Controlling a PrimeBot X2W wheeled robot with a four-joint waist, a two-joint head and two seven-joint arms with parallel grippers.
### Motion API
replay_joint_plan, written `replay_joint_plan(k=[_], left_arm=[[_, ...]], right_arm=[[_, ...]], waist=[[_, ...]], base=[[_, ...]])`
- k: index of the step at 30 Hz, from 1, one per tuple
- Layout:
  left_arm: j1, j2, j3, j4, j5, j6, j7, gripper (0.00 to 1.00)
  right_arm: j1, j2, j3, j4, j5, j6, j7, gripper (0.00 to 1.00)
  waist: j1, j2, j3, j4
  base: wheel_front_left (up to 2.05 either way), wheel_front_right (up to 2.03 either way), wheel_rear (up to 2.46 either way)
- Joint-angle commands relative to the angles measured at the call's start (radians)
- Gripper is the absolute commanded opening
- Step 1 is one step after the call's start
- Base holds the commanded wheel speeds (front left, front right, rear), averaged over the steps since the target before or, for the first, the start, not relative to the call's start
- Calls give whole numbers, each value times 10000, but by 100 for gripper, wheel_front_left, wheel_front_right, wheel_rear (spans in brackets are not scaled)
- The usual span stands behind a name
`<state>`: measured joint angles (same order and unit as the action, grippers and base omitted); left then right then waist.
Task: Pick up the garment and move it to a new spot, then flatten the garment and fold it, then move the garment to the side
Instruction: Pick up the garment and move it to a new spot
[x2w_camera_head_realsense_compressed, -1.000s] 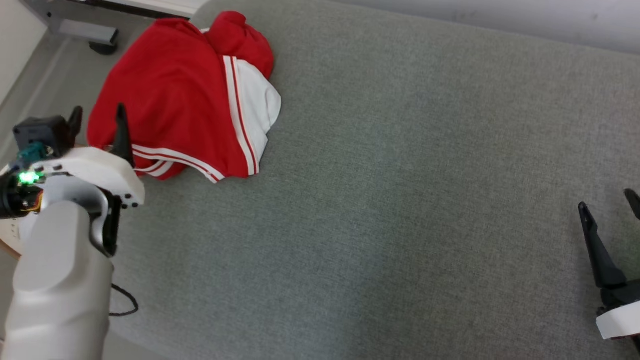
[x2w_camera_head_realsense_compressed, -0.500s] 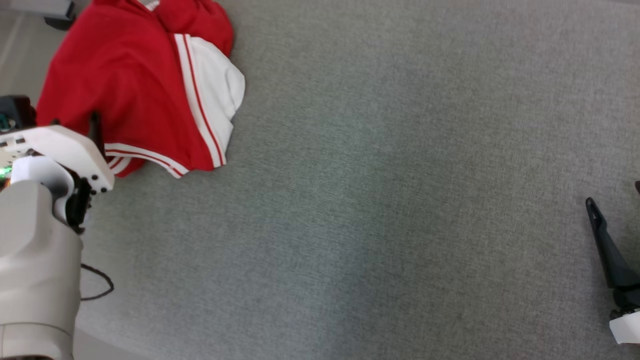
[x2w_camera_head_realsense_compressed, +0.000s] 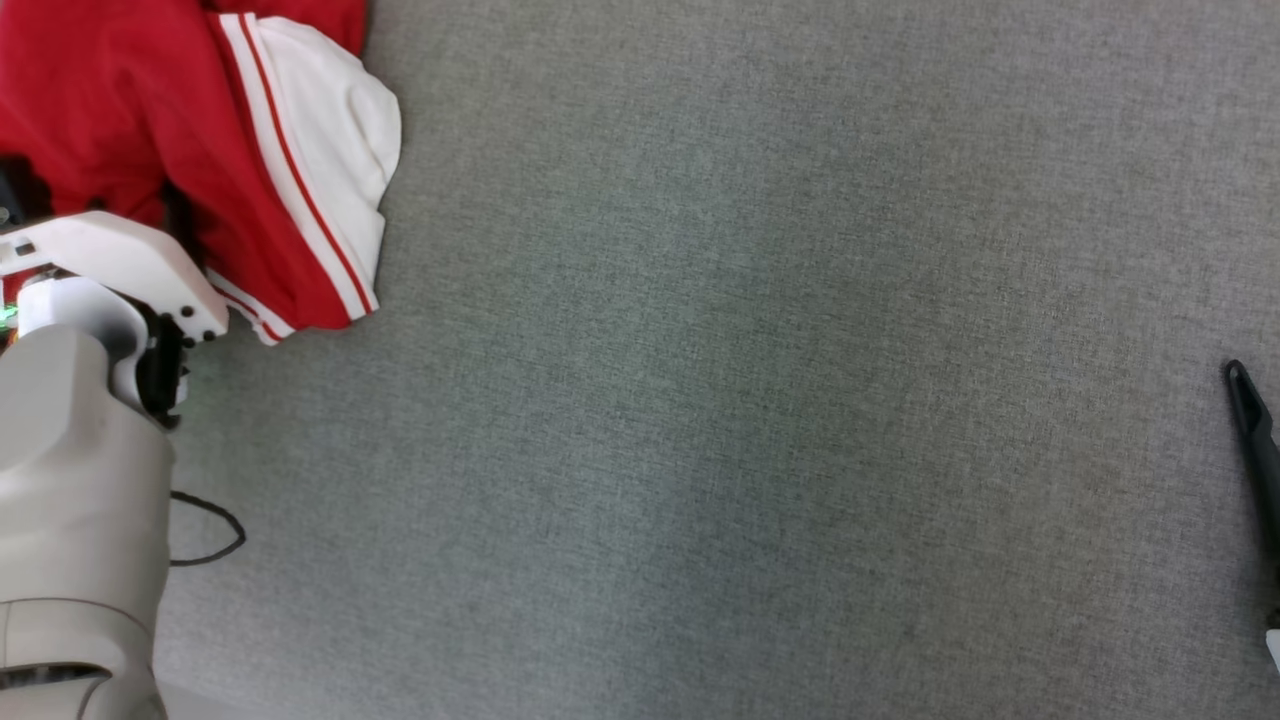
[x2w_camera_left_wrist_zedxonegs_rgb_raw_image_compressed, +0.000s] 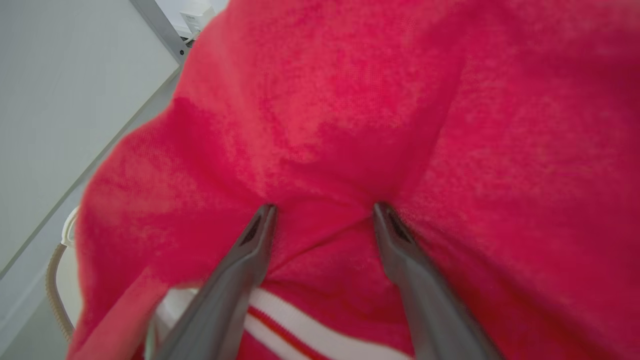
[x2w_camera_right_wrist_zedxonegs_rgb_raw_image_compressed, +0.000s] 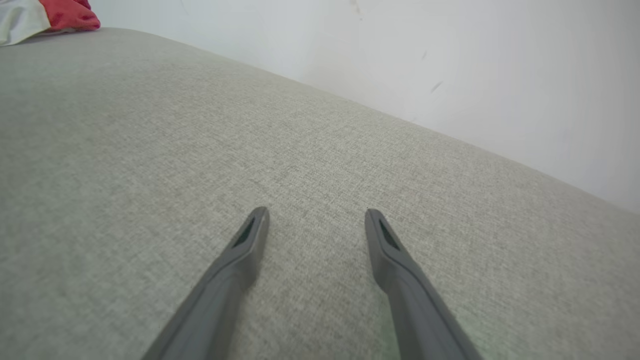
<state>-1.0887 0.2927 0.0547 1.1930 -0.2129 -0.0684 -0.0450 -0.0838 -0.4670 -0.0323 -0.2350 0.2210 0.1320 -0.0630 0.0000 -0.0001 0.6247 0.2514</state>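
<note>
The biggest thing in front of me is the grey woven surface (x2w_camera_head_realsense_compressed: 750, 400), a broad padded top that runs back to a plain pale wall (x2w_camera_right_wrist_zedxonegs_rgb_raw_image_compressed: 450, 75) in the right wrist view; most of it is bare. The garment (x2w_camera_head_realsense_compressed: 100, 100) is a crumpled red heap with a white panel (x2w_camera_head_realsense_compressed: 330, 170) and red-and-white striping. It sits at the far left corner of that surface and runs off the top and left edges of the head view, so I cannot call its long axis with any confidence. Its striped edge slants from the far side back toward me. What the next move turns on is that the garment lies straight ahead of my left arm and far across the surface from my right. My pale left forearm (x2w_camera_head_realsense_compressed: 70, 500) comes up the left edge of the head view, with a thin dark cable (x2w_camera_head_realsense_compressed: 215, 530) looping beside it. The left gripper (x2w_camera_left_wrist_zedxonegs_rgb_raw_image_compressed: 322, 212) has its jaws spread wide. Both tips press into the red cloth just above the white-striped hem (x2w_camera_left_wrist_zedxonegs_rgb_raw_image_compressed: 310, 325), with a raised fold of fabric between them and nothing clamped yet. I judge closing here would take that fold. The right gripper (x2w_camera_right_wrist_zedxonegs_rgb_raw_image_compressed: 316, 215) is likewise spread and empty, hovering low over bare grey cloth, with the garment only a small red scrap far off to its left.
</note>
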Motion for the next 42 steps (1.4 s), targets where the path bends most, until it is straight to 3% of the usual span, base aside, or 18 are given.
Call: replay_joint_plan(k=[1,2,15,20,27,34,42], left_arm=[[-14,-212,-114,248,-100,-95,-32,24],[-48,-250,-143,300,-113,-120,-83,0],[-404,360,-349,253,-266,-489,-1449,0],[-557,567,-690,-70,-283,-600,-1481,0],[-472,426,-1638,-1252,-786,-627,-1079,0],[143,910,-3112,-4098,-2157,-613,40,0],[1273,1473,-3715,-8132,-3513,-613,1755,0]], right_arm=[[407,-26,-48,368,-126,-24,166,100],[425,-27,-70,370,-125,-24,176,100],[80,602,787,1462,44,-21,-540,100],[-45,1003,1191,2264,160,-21,-1017,100],[-112,1511,1577,3219,286,-21,-1518,100],[-138,2007,1819,3961,407,-23,-1874,100],[-102,2387,1845,4346,473,-21,-2027,100]], waist=[[0,1,64,13],[0,1,64,30],[0,1,-1644,95],[0,1,-2593,-7],[0,1,-3608,-279],[0,1,-4442,-785],[0,1,-5012,-1621]], base=[[0,0,0],[0,0,0],[0,0,0],[0,0,0],[0,0,0],[0,0,0],[0,0,0]])
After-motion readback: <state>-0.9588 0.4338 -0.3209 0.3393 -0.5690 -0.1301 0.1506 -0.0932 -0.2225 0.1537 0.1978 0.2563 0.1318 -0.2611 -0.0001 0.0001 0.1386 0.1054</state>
